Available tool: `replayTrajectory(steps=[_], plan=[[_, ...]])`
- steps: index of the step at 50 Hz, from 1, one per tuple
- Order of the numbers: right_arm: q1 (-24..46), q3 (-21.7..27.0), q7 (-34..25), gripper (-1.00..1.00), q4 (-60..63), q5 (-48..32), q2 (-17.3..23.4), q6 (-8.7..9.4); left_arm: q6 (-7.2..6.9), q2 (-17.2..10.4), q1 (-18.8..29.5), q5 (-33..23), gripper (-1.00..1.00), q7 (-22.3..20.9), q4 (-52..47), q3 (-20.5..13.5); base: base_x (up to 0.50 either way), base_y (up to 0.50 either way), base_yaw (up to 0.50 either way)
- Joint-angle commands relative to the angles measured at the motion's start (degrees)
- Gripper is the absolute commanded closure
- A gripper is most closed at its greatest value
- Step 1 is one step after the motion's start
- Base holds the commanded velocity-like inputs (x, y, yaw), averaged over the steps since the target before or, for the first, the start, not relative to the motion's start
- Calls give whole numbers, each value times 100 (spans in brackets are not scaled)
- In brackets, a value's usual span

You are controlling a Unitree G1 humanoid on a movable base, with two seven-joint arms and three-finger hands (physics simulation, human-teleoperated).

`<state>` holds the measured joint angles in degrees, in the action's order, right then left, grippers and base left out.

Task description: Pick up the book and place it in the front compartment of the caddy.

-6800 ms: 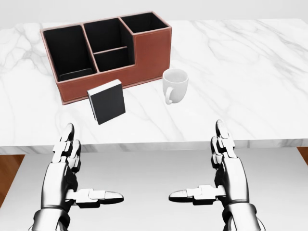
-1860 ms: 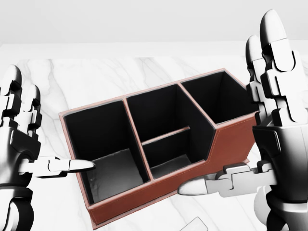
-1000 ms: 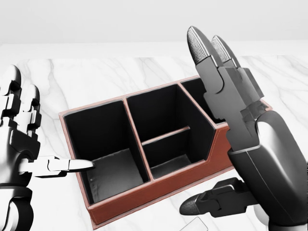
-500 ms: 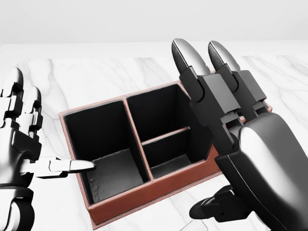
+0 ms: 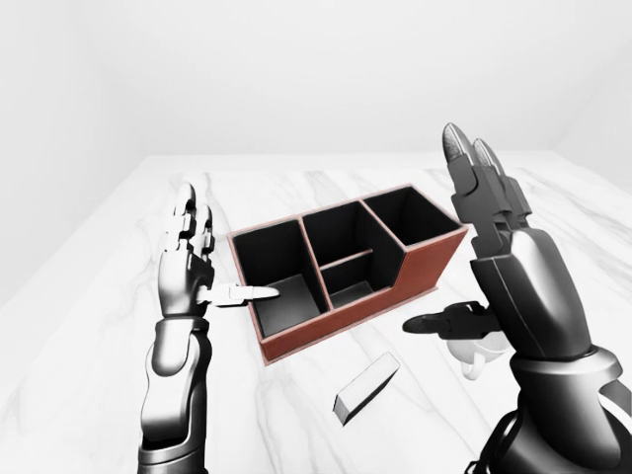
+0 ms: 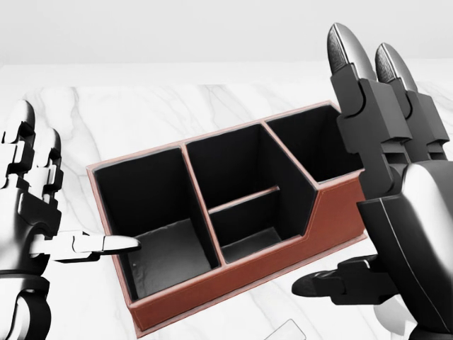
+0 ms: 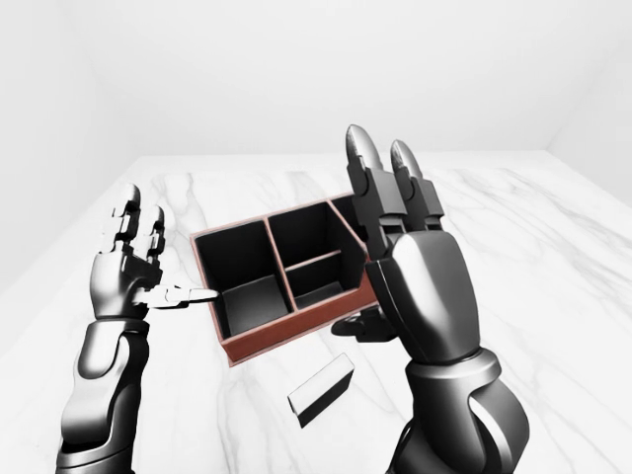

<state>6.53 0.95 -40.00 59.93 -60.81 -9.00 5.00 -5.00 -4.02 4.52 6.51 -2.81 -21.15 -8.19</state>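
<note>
Our right hand (image 5: 494,286) is raised over the right end of the caddy (image 5: 341,267), fingers straight up and thumb out to the side, spread wide and holding nothing. Half a second ago it hung across the middle of the head view, hiding the caddy's right compartment; now it has swung to that view's right and the compartment shows again.

The book (image 5: 365,387) stands on its edge on the marble table (image 5: 118,296), just below the caddy's low wall in the left-eye view and apart from it. In the head view only a corner of it peeps in at the bottom edge, so we lean on the eye views for its pose. Neither hand touches it.

Our left hand (image 5: 188,267) stands upright at the caddy's left end, fingers open, thumb pointing over the rim of the left compartment, as it did a second ago.

A white mug (image 5: 472,354) sits mostly hidden behind our right hand, probably close beside the book.

We judge the pick not yet begun: the right hand has cleared the view but still has to come down to the book.
</note>
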Motion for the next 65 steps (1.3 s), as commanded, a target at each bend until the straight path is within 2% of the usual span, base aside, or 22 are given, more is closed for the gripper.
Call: replayTrajectory(steps=[1,27,48,52,55,65], plan=[[-43,105,0,-100,7,-170,-279,0,0,1,-5,-6,-100,0,15,3,0,0,0],[-12,358,0,-100,7,-338,-795,0,0,1,3,-20,-100,-4,93,10,0,0,0],[-582,425,0,-100,7,-171,-1086,0,0,3,2,-28,-100,-4,158,18,0,0,0],[-652,448,0,-100,7,-150,-1100,-117,0,-1,5,-25,-100,-4,139,14,0,0,0],[-771,454,0,-100,7,-115,-1100,-295,0,0,6,-27,-100,-7,164,12,0,0,0],[-811,537,0,-100,7,-92,-1100,-546,0,2,5,-33,-100,-7,171,18,0,0,0]])
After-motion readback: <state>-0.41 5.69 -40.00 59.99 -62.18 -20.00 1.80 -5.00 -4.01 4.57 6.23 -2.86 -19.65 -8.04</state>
